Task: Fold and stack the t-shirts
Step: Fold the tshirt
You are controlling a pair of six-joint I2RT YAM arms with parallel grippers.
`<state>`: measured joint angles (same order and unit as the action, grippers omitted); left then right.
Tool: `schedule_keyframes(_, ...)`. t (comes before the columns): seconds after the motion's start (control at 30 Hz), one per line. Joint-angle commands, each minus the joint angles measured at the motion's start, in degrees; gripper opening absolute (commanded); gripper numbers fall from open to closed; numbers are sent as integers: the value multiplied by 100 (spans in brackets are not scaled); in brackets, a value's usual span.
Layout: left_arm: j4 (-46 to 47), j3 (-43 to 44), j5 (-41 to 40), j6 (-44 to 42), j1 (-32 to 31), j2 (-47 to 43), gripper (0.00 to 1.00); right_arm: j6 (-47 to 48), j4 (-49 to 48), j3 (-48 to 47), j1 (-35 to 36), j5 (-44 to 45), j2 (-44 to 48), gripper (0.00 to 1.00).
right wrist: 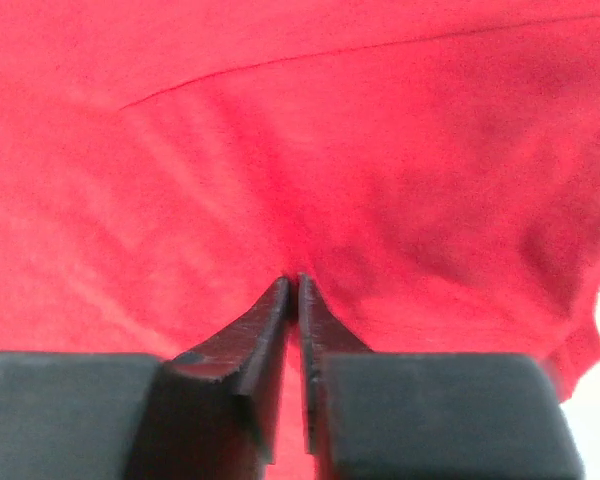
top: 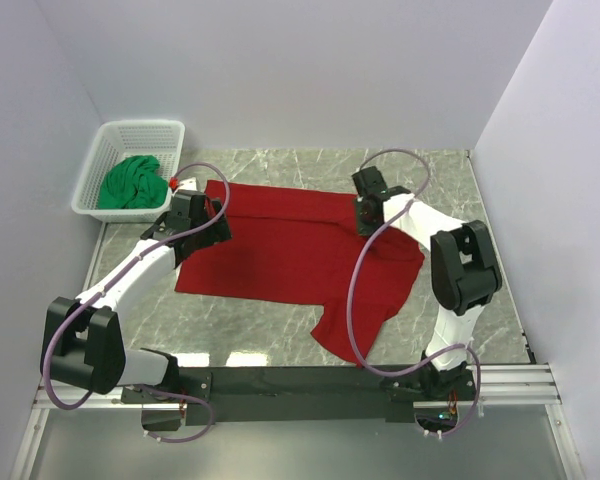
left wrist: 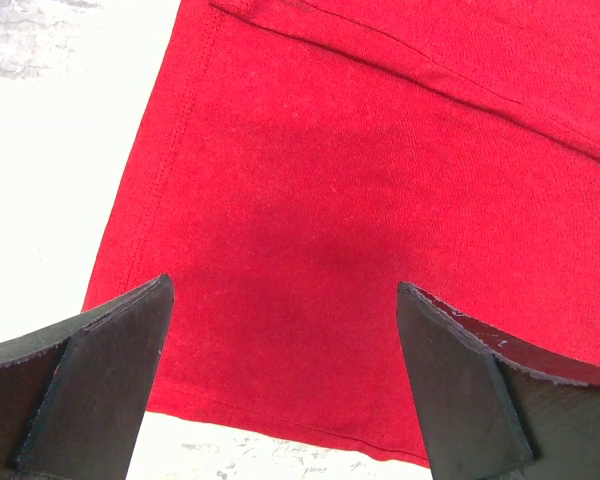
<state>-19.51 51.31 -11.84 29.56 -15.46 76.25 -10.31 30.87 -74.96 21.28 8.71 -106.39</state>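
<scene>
Our right gripper (right wrist: 298, 282) pinches the soft deep red t-shirt (top: 280, 250); our left gripper (left wrist: 282, 286) hangs wide open. We should lift slowly.

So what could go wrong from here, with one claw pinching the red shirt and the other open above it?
1. The right gripper is shut on only a small pinch of the red shirt, so the fabric might slip out when it is lifted.
2. The left gripper hangs open over the shirt's edge and grips nothing. If only one side pulls, the shirt could drag and bunch instead of folding flat.
</scene>
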Motion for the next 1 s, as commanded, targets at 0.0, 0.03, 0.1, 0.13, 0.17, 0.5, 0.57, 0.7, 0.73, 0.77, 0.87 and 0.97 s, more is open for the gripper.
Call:
schedule_keyframes(0.0, 202, 2, 76, -73, -27, -14, 98, -322, 278, -291, -299, 68, 329, 22)
schedule_keyframes(0.03, 193, 2, 85, -73, -36, -5, 98, -340, 314, -335, -282, 313, 329, 25)
schedule_keyframes(0.1, 202, 2, 85, -73, -36, 13, 98, -332, 323, -344, -238, 473, 364, 30)
schedule_keyframes(0.13, 176, 2, 85, -65, -36, 22, 98, -271, 305, -283, -151, 561, 399, 30)
schedule_keyframes(0.17, 175, 11, 85, -73, -27, 30, 98, -244, 270, -239, -89, 605, 443, 30)
schedule_keyframes(0.5, 167, 19, 76, -56, -27, 74, 98, 345, -381, 500, 596, 631, 805, 31)
schedule_keyframes(0.57, 167, 37, 76, -56, -36, 83, 98, 389, -345, 456, 658, 702, 621, 31)
schedule_keyframes(0.7, 158, 20, 85, -56, -36, 83, 98, 380, -398, 360, 720, 658, 339, 30)
schedule_keyframes(0.73, 158, 28, 85, -56, -36, 83, 98, 354, -398, 333, 711, 684, 268, 30)
schedule_keyframes(0.77, 149, 28, 85, -56, -27, 83, 98, 336, -389, 298, 720, 728, 137, 30)
schedule_keyframes(0.87, 149, 28, 68, -56, -36, 83, 98, 336, -398, 210, 711, 842, -39, 30)
schedule_keyframes(0.97, 140, 28, 67, -56, -27, 83, 98, 345, -354, 122, 711, 983, -171, 30)
